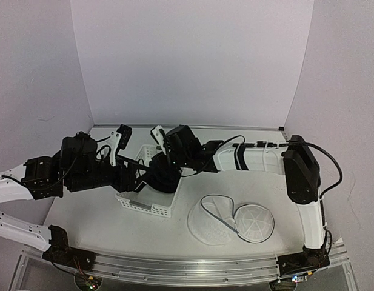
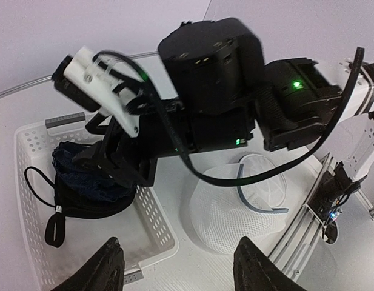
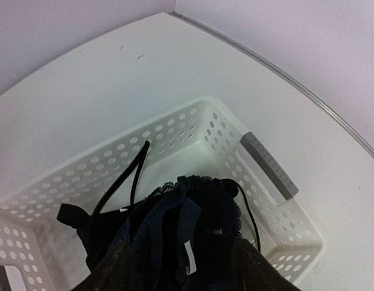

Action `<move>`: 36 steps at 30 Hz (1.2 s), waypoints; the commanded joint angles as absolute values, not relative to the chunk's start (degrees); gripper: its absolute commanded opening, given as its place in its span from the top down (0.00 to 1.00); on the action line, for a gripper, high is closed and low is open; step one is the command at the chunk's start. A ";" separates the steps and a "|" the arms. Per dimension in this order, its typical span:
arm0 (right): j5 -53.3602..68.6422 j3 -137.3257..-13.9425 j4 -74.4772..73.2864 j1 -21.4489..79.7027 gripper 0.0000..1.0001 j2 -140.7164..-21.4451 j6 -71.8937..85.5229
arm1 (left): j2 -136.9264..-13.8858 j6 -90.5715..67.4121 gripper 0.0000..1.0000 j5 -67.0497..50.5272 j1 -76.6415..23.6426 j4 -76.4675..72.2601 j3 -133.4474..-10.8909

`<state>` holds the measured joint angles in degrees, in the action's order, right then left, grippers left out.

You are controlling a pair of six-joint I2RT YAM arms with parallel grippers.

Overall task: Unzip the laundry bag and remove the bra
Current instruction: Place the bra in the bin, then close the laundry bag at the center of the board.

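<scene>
Bra [image 3: 174, 233] bundled in white basket [image 3: 199, 106]; its white tag [image 3: 188, 257] is unreadable. Right gripper [image 3: 187, 276] wide, straddling bra. Left gripper [image 2: 182, 267] wide, empty. Only top and left-wrist views show laundry bag [image 1: 232, 223] on tabletop [image 1: 144, 236], beside basket.

We viewed the basket [image 1: 144, 208] from high on its near side. Our left wrist camera faced across it, close; the right looked down into it, closer. All three shared it.
</scene>
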<state>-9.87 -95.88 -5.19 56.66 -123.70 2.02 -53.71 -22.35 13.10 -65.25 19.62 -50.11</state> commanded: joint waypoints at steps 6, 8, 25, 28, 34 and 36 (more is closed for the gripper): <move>-13.27 -92.22 -0.44 56.47 0.31 -110.94 4.16 | -54.86 -21.39 0.36 15.44 -65.30 18.64 -53.83; -13.26 -91.50 -0.44 56.07 0.29 -109.62 4.49 | -55.44 -20.99 0.35 15.59 -65.21 18.55 -54.27; -10.51 -73.88 1.15 43.35 0.02 -94.31 14.62 | -65.08 -19.41 0.25 9.31 -50.74 18.10 -58.09; -10.16 -68.41 1.83 40.58 0.02 -90.63 15.99 | -67.10 -18.81 0.14 9.23 -47.55 17.66 -58.89; -8.95 -58.23 1.94 33.73 0.02 -82.13 18.89 | -69.42 -19.75 0.00 7.52 -38.13 16.59 -59.07; -8.03 -54.69 2.10 30.49 0.02 -78.99 19.60 | -69.77 -21.72 0.00 6.37 -33.85 16.68 -58.83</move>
